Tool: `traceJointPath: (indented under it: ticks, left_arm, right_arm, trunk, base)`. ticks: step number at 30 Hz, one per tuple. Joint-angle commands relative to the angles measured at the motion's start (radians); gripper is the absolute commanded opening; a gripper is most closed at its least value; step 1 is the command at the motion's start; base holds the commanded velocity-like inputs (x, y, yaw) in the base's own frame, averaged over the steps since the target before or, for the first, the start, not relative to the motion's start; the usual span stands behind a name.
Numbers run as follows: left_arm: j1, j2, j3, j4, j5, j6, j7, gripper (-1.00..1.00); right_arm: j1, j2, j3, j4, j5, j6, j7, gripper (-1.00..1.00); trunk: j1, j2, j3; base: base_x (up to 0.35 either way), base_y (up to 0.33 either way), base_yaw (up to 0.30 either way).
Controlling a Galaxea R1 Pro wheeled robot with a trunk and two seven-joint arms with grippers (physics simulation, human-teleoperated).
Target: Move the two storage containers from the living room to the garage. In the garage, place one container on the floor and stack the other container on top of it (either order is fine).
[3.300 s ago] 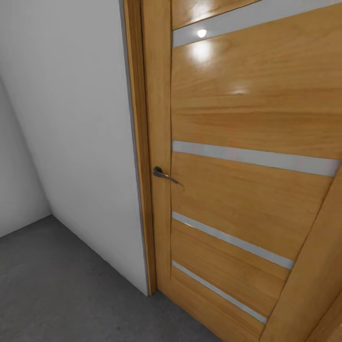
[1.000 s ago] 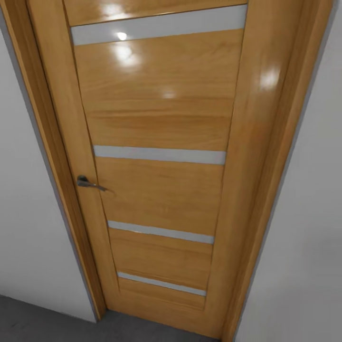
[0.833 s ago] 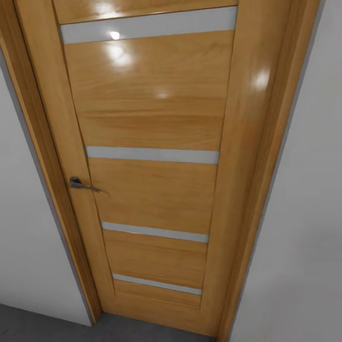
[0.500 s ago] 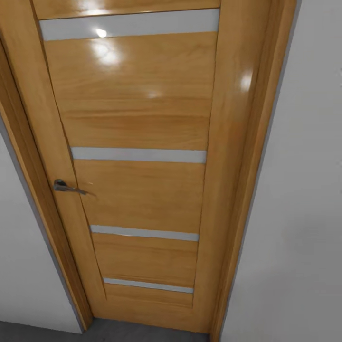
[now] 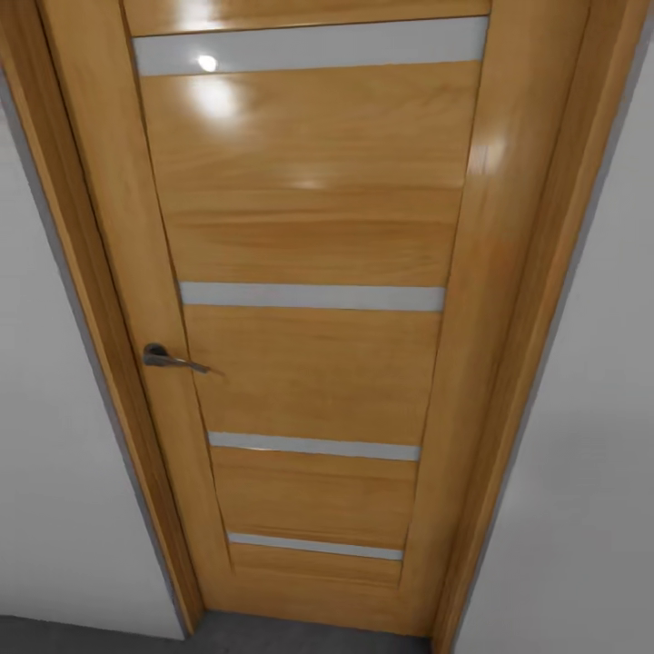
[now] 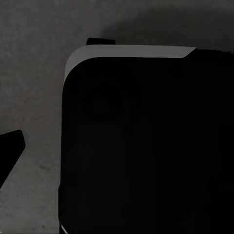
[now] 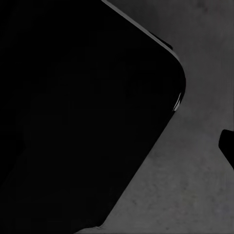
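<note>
Facing a closed door at close range, head camera tilted down. Left to right in the head view: pale grey-white wall (image 5: 54, 409), wooden door frame (image 5: 86, 272), then a grey lever handle (image 5: 173, 359) on the door's left edge. The door (image 5: 309, 363) is glossy honey-coloured wood crossed by pale horizontal strips, ceiling light reflected near its top. Right of it, the frame's other jamb, then more pale wall. A sliver of dark grey concrete floor (image 5: 82, 636) shows at the lower left.

Left wrist view: a dark rounded-corner body of the robot (image 6: 146, 146) above mottled grey concrete; one dark tip (image 6: 9, 146) at the edge, possibly a finger. Right wrist view: much the same, dark bulk over concrete. Arms look tucked low and pointing down, likely a travel posture. Cannot tell whether either tool is open or closed.

No orange-red containers sighted. Judgement: robot is in transit, squared up to the door because the route to the containers or back runs through it; handle side is left.
</note>
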Motion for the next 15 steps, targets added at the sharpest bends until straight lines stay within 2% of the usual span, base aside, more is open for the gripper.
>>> traceJointPath:
  ticks: [1,8,11,15]
  left_arm:
    - [0.000,0.000,0.001,0.000,0.007,-0.002,-0.001,1.00]
    - [0.000,0.000,0.001,0.000,0.007,-0.002,-0.001,1.00]
    - [0.000,0.000,0.001,0.000,0.007,-0.002,-0.001,1.00]
    - [0.000,0.000,0.001,0.000,0.007,-0.002,-0.001,1.00]
  right_arm:
    - [0.000,0.000,0.001,0.000,-0.001,-0.003,0.000,1.00]
    - [0.000,0.001,0.001,0.000,-0.001,-0.003,0.000,1.00]
    - [0.000,0.001,0.001,0.000,-0.001,-0.004,0.000,1.00]
    - [0.000,0.001,0.001,0.000,-0.001,-0.003,0.000,1.00]
  trunk:
    - [0.000,0.000,-0.001]
    - [0.000,0.000,-0.001]
    - [0.000,0.000,-0.001]
    - [0.000,0.000,-0.001]
  base:
    - [0.000,0.325,0.000]
    - [0.063,0.307,0.000]
    - [0.101,0.128,-0.075]
    - [0.024,0.029,-0.191]
